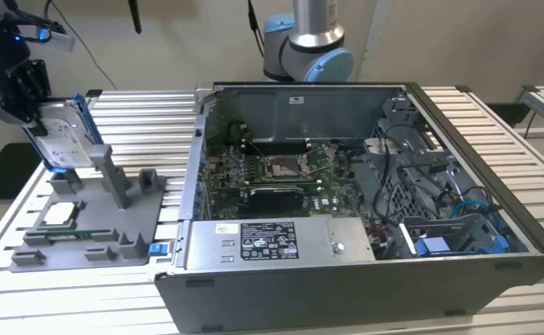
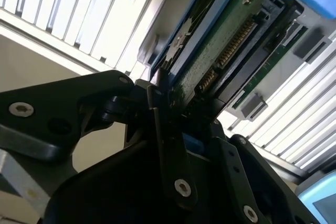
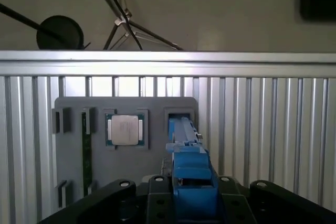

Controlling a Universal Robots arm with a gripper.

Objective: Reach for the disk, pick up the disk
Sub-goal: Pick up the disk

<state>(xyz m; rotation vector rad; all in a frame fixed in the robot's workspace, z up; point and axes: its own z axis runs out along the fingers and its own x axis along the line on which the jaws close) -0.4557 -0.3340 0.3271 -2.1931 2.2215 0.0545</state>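
Disk (image 1: pixel 63 143) stands on edge at the exterior view's left, clamped by the gripper (image 1: pixel 38 125) fingers (image 2: pixel 176 171), its lower end at a slot of the grey tray (image 1: pixel 114 223), which also holds a square chip (image 1: pixel 60 214), beside the open computer case (image 1: pixel 346 279) on the slatted counter (image 1: pixel 514 132).

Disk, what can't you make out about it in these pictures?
Exterior view: whether the disk bottom sits in or just above the holder slot cannot be told.
First wrist view: disk is edge-on, so its labelled face is hidden.
Second wrist view: the gripper covers the near end; the far end is cut off by the picture edge.
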